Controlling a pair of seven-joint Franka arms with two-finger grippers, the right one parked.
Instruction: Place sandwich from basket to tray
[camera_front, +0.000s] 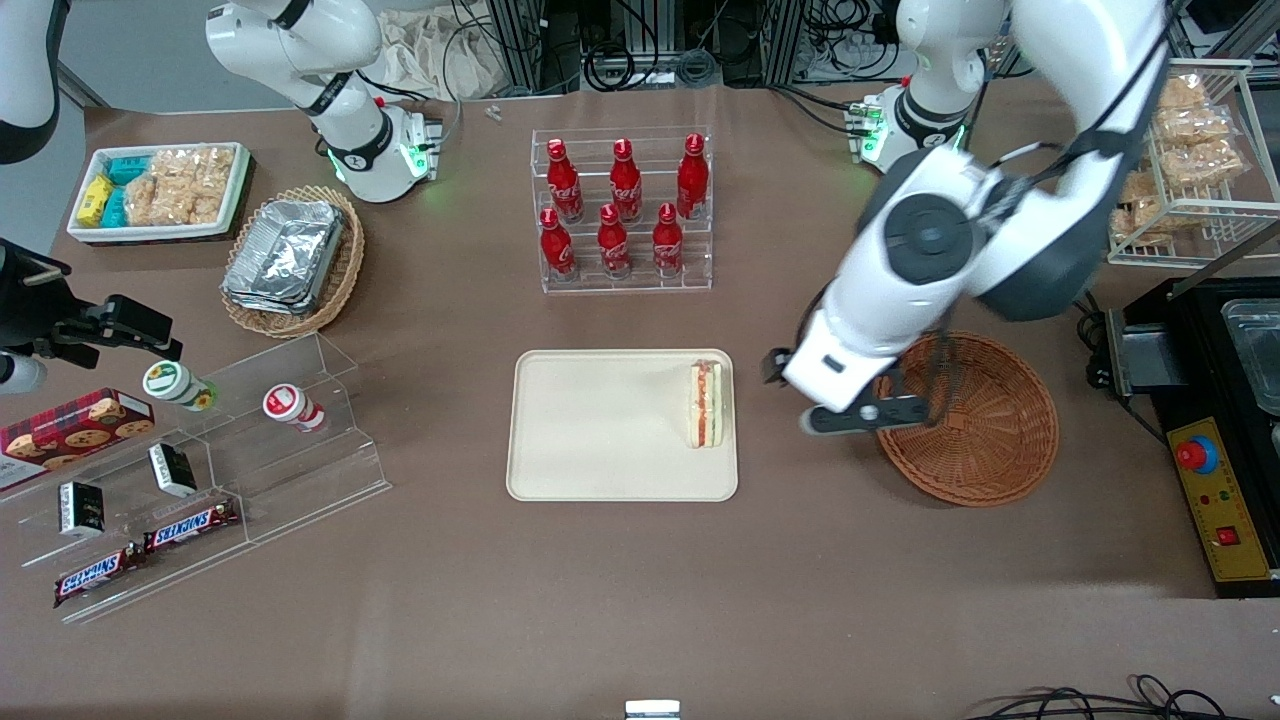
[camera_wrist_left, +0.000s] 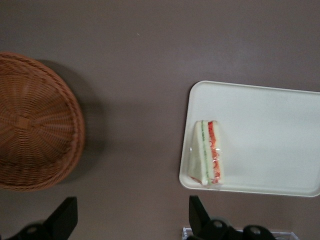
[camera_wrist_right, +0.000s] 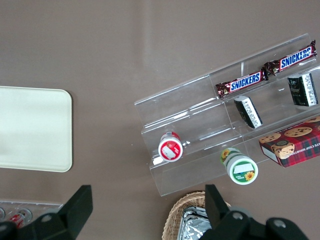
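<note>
The sandwich (camera_front: 706, 403), a pale bread wedge with an orange-red filling, lies on the cream tray (camera_front: 600, 430) at its edge nearest the basket; it also shows in the left wrist view (camera_wrist_left: 207, 153) on the tray (camera_wrist_left: 270, 135). The reddish-brown wicker basket (camera_front: 985, 420) is empty; it also shows in the left wrist view (camera_wrist_left: 35, 122). My left gripper (camera_front: 825, 400) is open and empty, raised above the bare table between tray and basket; its fingertips (camera_wrist_left: 197, 212) stand wide apart over the table.
A clear rack of red bottles (camera_front: 622, 210) stands farther from the front camera than the tray. A tan basket with foil containers (camera_front: 290, 260), a white snack bin (camera_front: 160, 190) and a clear snack stand (camera_front: 200, 470) lie toward the parked arm's end. A black appliance (camera_front: 1215, 420) stands beside the basket.
</note>
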